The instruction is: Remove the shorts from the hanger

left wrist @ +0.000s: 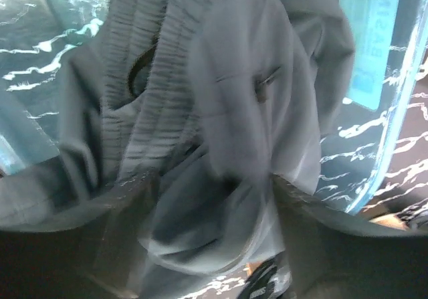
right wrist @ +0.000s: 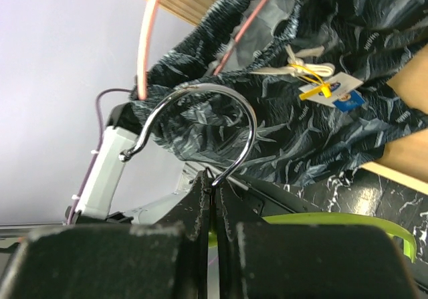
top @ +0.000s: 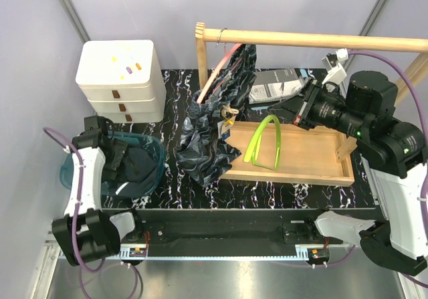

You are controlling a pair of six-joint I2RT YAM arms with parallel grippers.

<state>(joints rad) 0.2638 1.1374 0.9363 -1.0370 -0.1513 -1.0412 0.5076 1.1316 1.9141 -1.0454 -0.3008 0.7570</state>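
Plain shorts [top: 134,168]: laid in basin [top: 67,172], under wide-open, empty left hand [top: 124,162]. Patterned shorts [top: 214,125]: hung on pink hanger [top: 217,71]. Green hanger [top: 259,139] is clamped (by its hook) in right hand [top: 284,108]. Risk: patterned cloth may be snagged by that hook.

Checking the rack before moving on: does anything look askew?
No. The pink hanger hangs normally on the rod, and the marbled shorts hang from it, in the air by the wooden tray.
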